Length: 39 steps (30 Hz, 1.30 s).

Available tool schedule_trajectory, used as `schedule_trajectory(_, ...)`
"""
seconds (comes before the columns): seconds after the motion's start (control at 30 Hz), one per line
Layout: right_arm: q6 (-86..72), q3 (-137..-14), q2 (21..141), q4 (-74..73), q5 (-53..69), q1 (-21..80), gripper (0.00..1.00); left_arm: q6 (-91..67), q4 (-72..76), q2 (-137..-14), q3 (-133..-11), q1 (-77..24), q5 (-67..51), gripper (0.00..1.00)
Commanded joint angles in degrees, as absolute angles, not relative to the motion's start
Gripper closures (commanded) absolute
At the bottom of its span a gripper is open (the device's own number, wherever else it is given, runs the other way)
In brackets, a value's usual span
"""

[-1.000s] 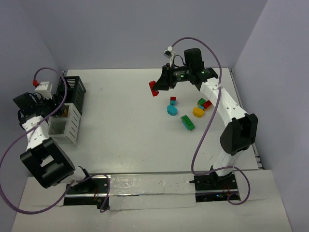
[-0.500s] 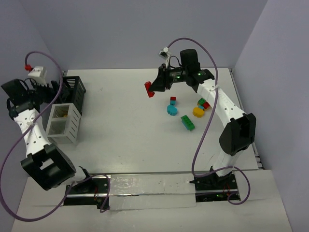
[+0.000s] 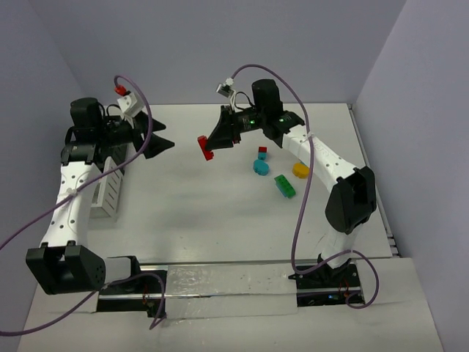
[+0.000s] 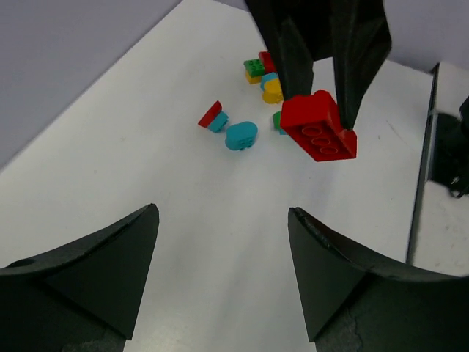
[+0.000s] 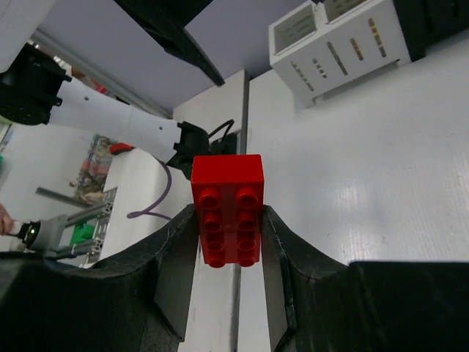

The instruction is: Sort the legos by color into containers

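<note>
Red brick [image 3: 206, 147] up in the air, right jaws shut tight on it!
Left jaws gape wide and empty, facing it over the bench [image 3: 190, 213]. A cyan piece [image 3: 261, 166], green brick [image 3: 285, 185] and yellow piece [image 3: 300, 169] lie loose further right, and the white bin [image 3: 111, 196] is far left, half hidden by the left arm.

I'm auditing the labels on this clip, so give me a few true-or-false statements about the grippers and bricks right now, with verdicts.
1. The right gripper is shut on a red brick. True.
2. The left gripper grips a yellow piece. False: it is open and empty.
3. The red brick rests on the table. False: it is held in the air above it.
4. A green brick lies near a cyan rounded piece. True.
</note>
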<state>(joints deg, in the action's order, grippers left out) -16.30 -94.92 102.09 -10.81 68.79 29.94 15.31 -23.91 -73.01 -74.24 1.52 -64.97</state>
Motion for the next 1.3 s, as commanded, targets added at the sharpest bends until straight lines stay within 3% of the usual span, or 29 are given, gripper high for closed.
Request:
schedule_trajectory(0.0, -11.02, -99.84, 103.80, -17.08, 74.79, 31.64, 1.00, 33.75, -34.81, -70.66, -78.73, -2.36, -68.82, 0.19)
schedule_trajectory(0.07, -8.24, -102.89, 105.71, -22.38, 75.33, 31.73, 1.00, 43.84, -40.98, -70.57, -80.12, -3.91, -67.96, 0.18)
schedule_trajectory(0.17, -11.96, -101.52, 105.38, -19.98, 69.82, 31.55, 1.00, 40.60, -40.42, -71.81, -81.41, -5.05, -66.55, 0.18)
schedule_trajectory(0.3, -23.25, -97.32, 103.84, -14.45, 58.36, 30.91, 1.00, 23.09, -26.79, -70.69, -77.14, -7.13, -61.74, 0.22)
schedule_trajectory(0.4, -37.64, -93.52, 101.69, -10.66, 45.35, 28.92, 1.00, 9.00, -11.58, -63.84, -67.86, -11.30, -49.60, 0.21)
schedule_trajectory(0.57, -56.39, -91.44, 100.48, -6.60, 33.98, 26.54, 1.00, 0.02, -8.17, -63.42, -64.30, -17.24, -37.67, 0.21)
schedule_trajectory(0.73, -63.68, -94.24, 102.00, -6.57, 31.63, 27.22, 1.00, -8.08, -4.63, -67.25, -66.55, -20.28, -29.77, 0.20)
schedule_trajectory(1.27, -74.00, -96.15, 101.25, -12.39, 28.03, 27.77, 1.00, -12.30, -0.71, -75.15, -70.66, -26.19, -12.30, 0.24)
